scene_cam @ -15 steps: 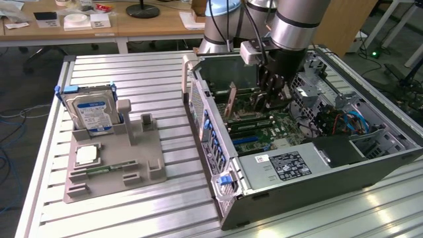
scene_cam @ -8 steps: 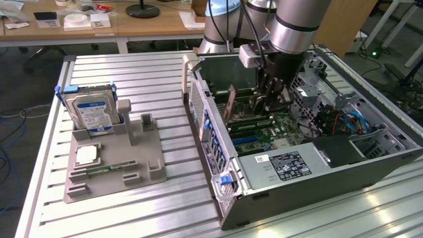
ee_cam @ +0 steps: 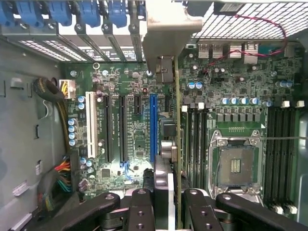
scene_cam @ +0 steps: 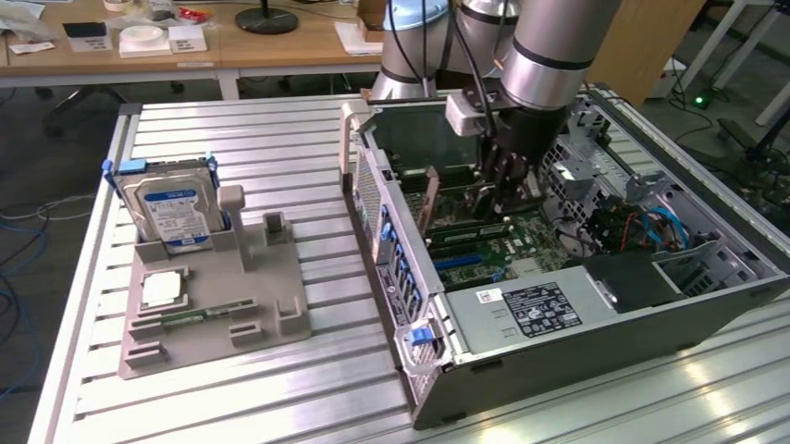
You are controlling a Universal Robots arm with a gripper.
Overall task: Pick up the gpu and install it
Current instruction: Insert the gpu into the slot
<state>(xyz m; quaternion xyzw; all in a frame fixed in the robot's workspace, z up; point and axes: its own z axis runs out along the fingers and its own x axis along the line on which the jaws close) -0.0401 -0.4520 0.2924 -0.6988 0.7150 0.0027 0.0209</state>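
Gripper (ee_cam: pixel 168 202) fingers clamp the gpu (ee_cam: pixel 177 125) edge-on above the motherboard (ee_cam: pixel 231 96), inside the open computer case (scene_cam: pixel 519 319). Keep the card vertical and parallel to the blue slot (ee_cam: pixel 153 127) at nine o'clock.

Ribbed aluminium work table (scene_cam: pixel 247 139) under everything, glare streaks on slats; wooden desk (scene_cam: pixel 247 46) behind, strewn with papers, black round lamp base (scene_cam: pixel 266 18); grey floor, blue cables (scene_cam: pixel 18 231) at exterior view's left
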